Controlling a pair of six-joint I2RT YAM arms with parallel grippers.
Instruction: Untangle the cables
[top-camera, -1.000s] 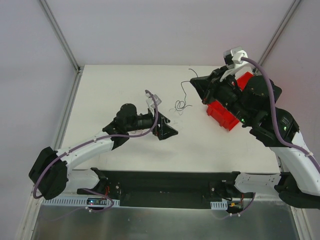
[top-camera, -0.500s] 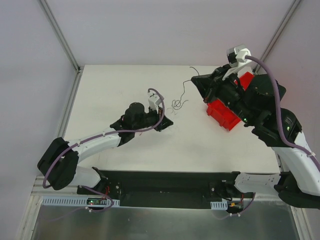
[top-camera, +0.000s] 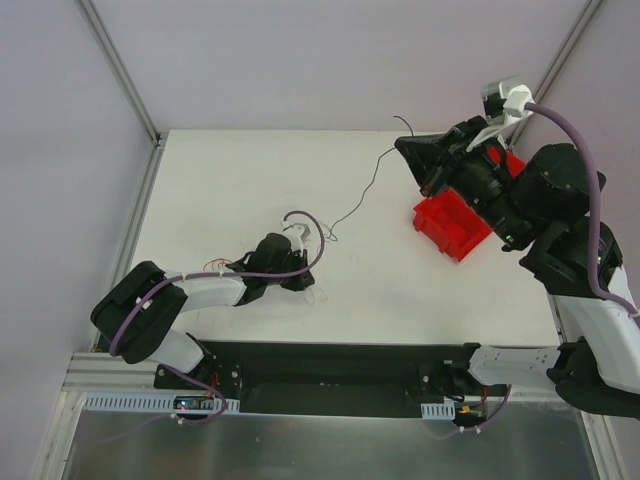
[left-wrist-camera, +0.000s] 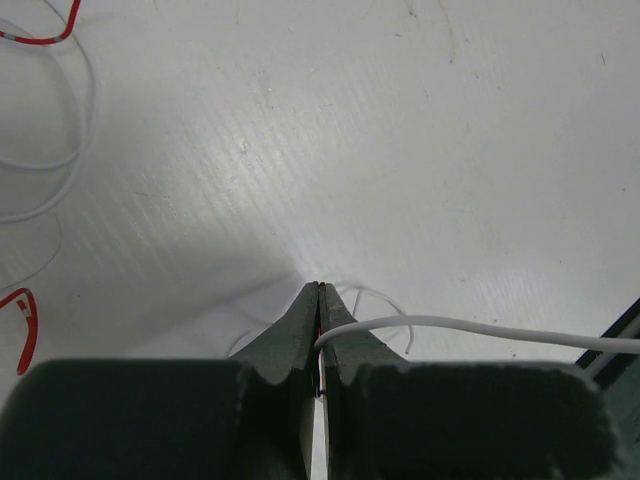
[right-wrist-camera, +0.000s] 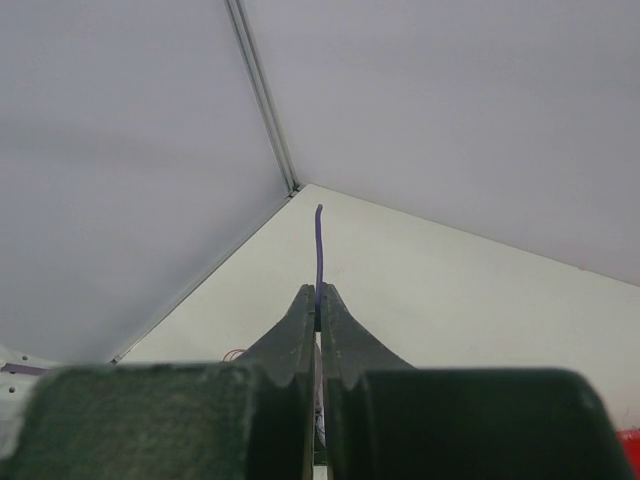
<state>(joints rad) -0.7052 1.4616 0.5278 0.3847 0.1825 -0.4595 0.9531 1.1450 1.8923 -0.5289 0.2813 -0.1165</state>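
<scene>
The left hand is clenched on a white cable, low against the counter. The right hand, raised near the far edge, is clenched on a purple cable, which is stretched down toward the counter's middle.

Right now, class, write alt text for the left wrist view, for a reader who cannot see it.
The left jaws, pressed shut, pinch a thin white cable that trails off right over a white table. Loose white and red cables curl at the left edge.
</scene>
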